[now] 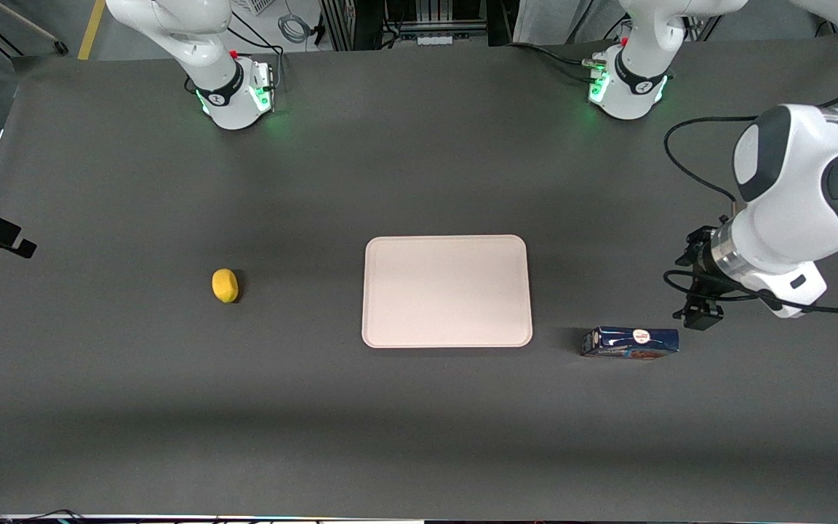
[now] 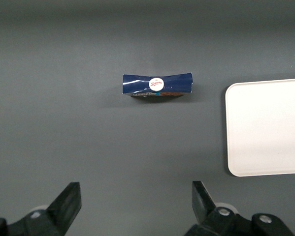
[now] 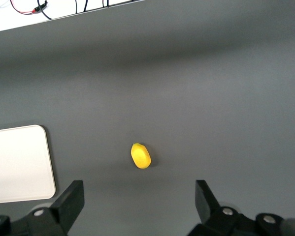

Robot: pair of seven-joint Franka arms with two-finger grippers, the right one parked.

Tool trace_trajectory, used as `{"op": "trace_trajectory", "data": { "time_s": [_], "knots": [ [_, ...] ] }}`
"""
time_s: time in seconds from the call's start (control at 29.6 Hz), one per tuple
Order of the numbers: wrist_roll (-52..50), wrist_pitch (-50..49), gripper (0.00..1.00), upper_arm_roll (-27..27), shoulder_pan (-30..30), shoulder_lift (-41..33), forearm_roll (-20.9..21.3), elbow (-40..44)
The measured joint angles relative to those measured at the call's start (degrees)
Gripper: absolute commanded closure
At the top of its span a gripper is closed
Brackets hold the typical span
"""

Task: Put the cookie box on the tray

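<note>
The cookie box (image 1: 630, 342), dark blue with a round white logo, lies flat on the grey table beside the tray (image 1: 447, 291), toward the working arm's end. The tray is pale cream-pink, and nothing lies on it. My left gripper (image 1: 697, 285) hangs above the table, a little farther from the front camera than the box and slightly more toward the working arm's end. In the left wrist view the gripper (image 2: 136, 196) is open wide and holds nothing. The box (image 2: 157, 84) lies apart from the fingers, and the tray's edge (image 2: 268, 128) shows beside it.
A small yellow rounded lump (image 1: 225, 285) sits on the table toward the parked arm's end, well apart from the tray. It also shows in the right wrist view (image 3: 141, 155), as does a corner of the tray (image 3: 16, 164). The two arm bases (image 1: 626, 84) stand farthest from the front camera.
</note>
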Motion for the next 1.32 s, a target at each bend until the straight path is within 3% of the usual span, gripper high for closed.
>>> {"op": "trace_trajectory", "data": {
  "time_s": [0.27,0.47,0.61,0.84,0.88,0.91,1.11,1.32],
  "knots": [
    [2.82,-14.56,0.89,0.00,0.00,-4.80,-2.35,8.37],
    [4.62,-16.68,0.82,-0.02,0.00,-5.29,-2.81,11.16],
    [12.05,-16.59,0.74,-0.59,-0.03,-4.88,-4.34,11.17],
    [27.25,-16.25,0.78,-5.80,-0.16,-4.26,-6.07,11.25],
    [29.54,-15.98,0.78,-9.88,-0.73,-3.97,-5.76,11.25],
    [30.17,-15.94,0.78,-10.58,-0.95,-3.92,-5.20,11.24],
    [33.55,-15.09,0.78,-22.42,-1.16,-2.18,4.00,11.18],
    [33.68,-11.82,0.77,-29.75,-2.59,0.48,9.12,9.96]
  ]
}}
